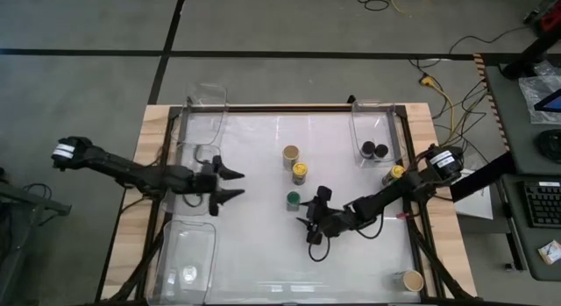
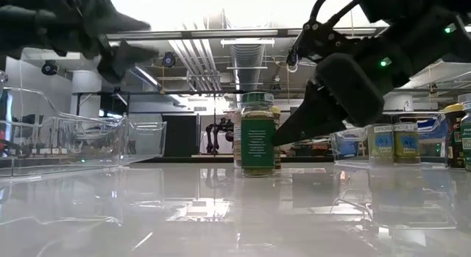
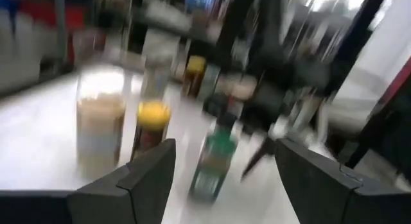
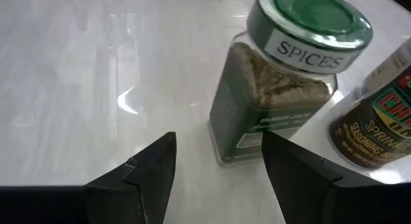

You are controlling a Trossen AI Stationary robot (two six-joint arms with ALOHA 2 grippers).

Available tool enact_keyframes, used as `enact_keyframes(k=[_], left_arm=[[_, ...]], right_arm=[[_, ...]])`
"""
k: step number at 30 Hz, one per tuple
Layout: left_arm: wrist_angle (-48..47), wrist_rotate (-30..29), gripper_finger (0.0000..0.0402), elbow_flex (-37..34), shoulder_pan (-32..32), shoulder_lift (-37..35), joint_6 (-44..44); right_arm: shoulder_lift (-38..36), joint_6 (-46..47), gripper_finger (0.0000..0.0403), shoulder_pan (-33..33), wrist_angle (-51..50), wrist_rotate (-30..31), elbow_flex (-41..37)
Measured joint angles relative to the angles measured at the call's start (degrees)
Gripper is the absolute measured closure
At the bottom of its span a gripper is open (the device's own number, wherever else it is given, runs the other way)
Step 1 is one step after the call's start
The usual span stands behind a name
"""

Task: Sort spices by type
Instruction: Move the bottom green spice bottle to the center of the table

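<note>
Three spice jars stand upright mid-table: a tan-lidded one (image 1: 291, 153), a yellow-lidded one (image 1: 300, 173) and a green-lidded one (image 1: 293, 200) (image 4: 289, 76). My right gripper (image 1: 308, 212) (image 4: 218, 166) is open just right of the green-lidded jar, pointing at it without touching. My left gripper (image 1: 231, 184) (image 3: 225, 166) hangs open over the table's left part, facing the three jars. Two black-lidded jars (image 1: 374, 150) stand in the far right bin (image 1: 372, 122). Another yellow-lidded jar (image 1: 396, 173) stands by the right arm, and a tan-lidded jar (image 1: 412, 280) sits at the near right corner.
Clear plastic bins sit at the far left (image 1: 203, 109) and near left (image 1: 188, 253) of the table. The white tabletop (image 1: 254, 245) is bare between the left bins and the three jars. A raised frame edges the table (image 1: 289, 109).
</note>
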Motion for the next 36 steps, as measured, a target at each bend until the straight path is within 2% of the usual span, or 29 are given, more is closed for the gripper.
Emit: enact_keyframes(k=[4, 7, 13, 18, 21, 27, 30, 36], left_arm=[[-7.6, -0.3, 0.0151, 6.2, 0.0, 5.7, -0.3], [-11.8, -0.4, 0.0151, 10.5, 0.0, 9.6, 0.7], [-13.3, -3.3, 0.0151, 16.5, 0.0, 15.7, 1.0], [-18.6, -9.4, 0.0151, 19.1, -0.1, 19.8, -3.6], [-22.7, -12.8, 0.0155, 20.6, -0.5, 22.1, -5.1], [-22.4, -13.5, 0.0165, 22.4, -3.2, 24.7, -4.1], [-22.1, -13.9, 0.0166, 22.8, -4.3, 25.4, -5.1], [-20.0, -19.6, 0.0167, 22.7, -6.5, 27.5, -9.4]], right_arm=[[0.9, -1.2, 0.0184, -0.9, 1.9, -0.2, 0.0], [2.4, -2.5, 0.0184, -1.5, 6.5, -2.9, 0.0], [5.9, -3.5, 0.0184, -1.8, 9.9, -4.5, 1.3], [9.6, -5.7, 0.0184, -2.4, 10.1, -3.9, 5.4], [11.7, -6.2, 0.0184, -3.4, 9.8, -1.4, 8.3], [15.0, -9.6, 0.0184, -4.2, 9.7, -1.0, 12.9], [14.7, -10.4, 0.0184, -4.1, 8.1, -1.1, 13.5], [11.1, -9.3, 0.0184, -4.1, 1.7, -0.8, 12.9]])
